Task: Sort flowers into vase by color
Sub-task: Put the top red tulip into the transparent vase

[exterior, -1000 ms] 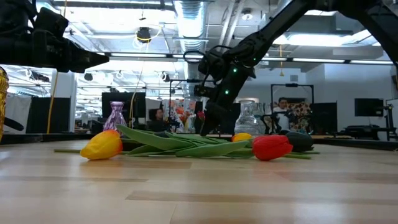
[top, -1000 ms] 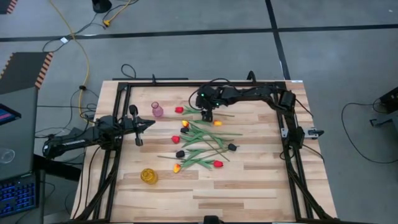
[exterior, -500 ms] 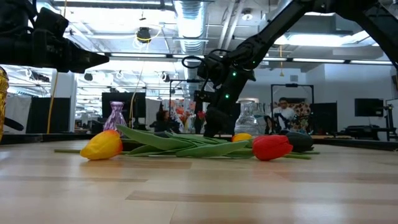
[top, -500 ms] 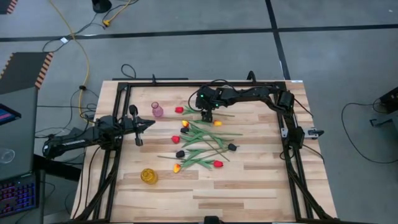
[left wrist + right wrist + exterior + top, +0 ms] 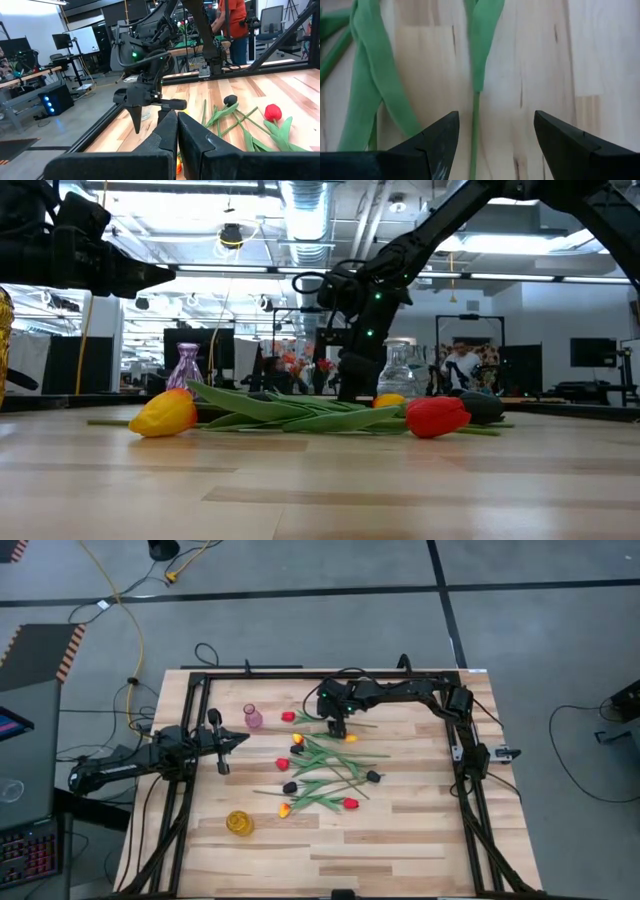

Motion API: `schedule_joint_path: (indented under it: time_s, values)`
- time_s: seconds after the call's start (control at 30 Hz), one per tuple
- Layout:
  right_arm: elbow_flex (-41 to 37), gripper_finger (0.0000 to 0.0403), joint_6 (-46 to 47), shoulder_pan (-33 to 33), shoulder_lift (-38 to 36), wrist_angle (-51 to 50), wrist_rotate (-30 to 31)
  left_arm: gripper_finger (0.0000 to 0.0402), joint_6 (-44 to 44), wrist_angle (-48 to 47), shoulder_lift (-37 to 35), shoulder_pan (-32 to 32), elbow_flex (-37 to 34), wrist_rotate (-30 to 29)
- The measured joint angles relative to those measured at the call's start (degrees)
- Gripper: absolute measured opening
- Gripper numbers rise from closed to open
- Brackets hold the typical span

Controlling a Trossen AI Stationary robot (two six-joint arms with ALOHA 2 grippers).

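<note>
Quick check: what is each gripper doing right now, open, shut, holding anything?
Left gripper: shut, empty, parked at the table's left edge.
Right gripper: open, holding nothing, straddling a thin green tulip stem on the wooden table.

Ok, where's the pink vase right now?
In the high view the pink vase stands upright on the table's far left part, just left of a red tulip and beyond the left gripper.

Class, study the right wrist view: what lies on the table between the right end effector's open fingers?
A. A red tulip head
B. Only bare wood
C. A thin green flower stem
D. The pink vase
C: in the right wrist view a thin green stem runs along the wooden table between the spread fingers of the right end effector, with no flower head or vase there.
</note>
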Motion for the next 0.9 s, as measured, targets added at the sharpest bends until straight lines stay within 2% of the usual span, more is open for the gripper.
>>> schedule_joint_path:
  time_s: [0.43, 0.63, 0.77, 0.9]
  values:
    - [0.0, 0.0273, 0.0, -0.3, -0.1, -4.6, -1.1, 0.0, 0.0, 0.0, 0.0, 0.0, 0.0, 0.0]
    - [0.3, 0.026, 0.2, -0.6, 2.7, -7.1, -1.9, 0.0, 0.0, 0.0, 0.0, 0.0, 0.0, 0.0]
    - [0.2, 0.0234, 0.2, -0.6, 2.7, -6.8, -2.1, 0.0, 0.0, 0.0, 0.0, 0.0, 0.0, 0.0]
    - [0.1, 0.0188, 0.1, -0.5, 1.7, -6.9, -2.1, 0.0, 0.0, 0.0, 0.0, 0.0, 0.0, 0.0]
